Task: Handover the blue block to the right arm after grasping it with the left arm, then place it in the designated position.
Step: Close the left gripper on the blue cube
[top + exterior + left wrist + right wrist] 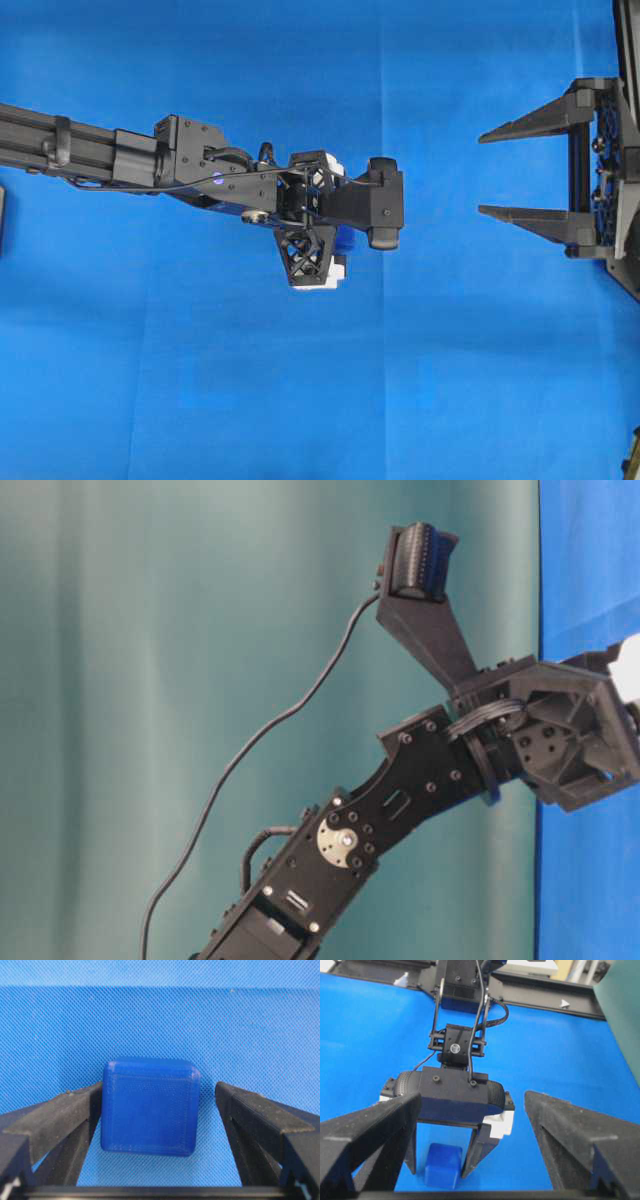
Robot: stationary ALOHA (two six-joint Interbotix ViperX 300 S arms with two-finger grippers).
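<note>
Blue cloth [200,400] covers the whole surface. Left to right:

Left arm [90,145]: black, reaching across from the left edge, wrist tipped down toward the cloth. Left claw [159,1105]: wide, white brackets at the finger bases, nothing gripped.

Blue block [149,1106]: small dark-blue cube, rounded edges, resting on the cloth between the left claw's fingers. One finger [60,1120] looks to be touching or just beside its side; the other stands apart. Judged rigid, light, smooth plastic, possibly a little slippery. Best hold: the two flat opposite sides, squarely, mid-height, leaving faces free for the handover.

Right claw [520,170]: all black, wide, empty, pointing toward the left arm, well apart from the block.
</note>
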